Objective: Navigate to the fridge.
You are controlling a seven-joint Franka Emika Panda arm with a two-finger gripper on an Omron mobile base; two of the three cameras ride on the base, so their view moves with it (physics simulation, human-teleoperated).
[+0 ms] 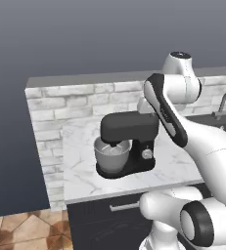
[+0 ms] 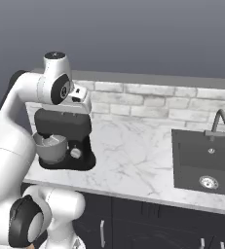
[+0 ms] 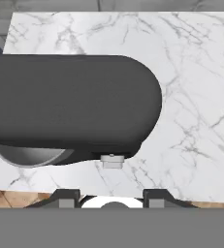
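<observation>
The arm [image 1: 183, 132] is folded above a white marble surface [image 2: 133, 151] backed by a pale brick wall [image 1: 70, 105]. A black stand mixer [image 1: 126, 144] with a grey metal bowl [image 1: 112, 152] stands on that surface near its left end, its bowl side turned toward the end. From the right base view the same mixer [image 2: 65, 141] sits directly below the wrist. Further right, a dark sink [image 2: 206, 163] is sunk into the surface, with a grey faucet [image 2: 220, 124] behind it. Dark cabinet fronts [image 2: 148, 219] run below, and a strip of brown tiled floor [image 1: 21, 234] shows at the lower left of the left base view.

The hand [image 3: 112, 197] looks straight down onto the mixer's rounded black head [image 3: 70, 101], with the bowl's rim [image 3: 26, 157] peeking out beneath it. Its two dark fingertips [image 3: 65, 196] appear to stand apart at the bottom edge, though little of them shows, with nothing between them.

No stretch of these views takes in the fridge, so its place cannot be told from here.
</observation>
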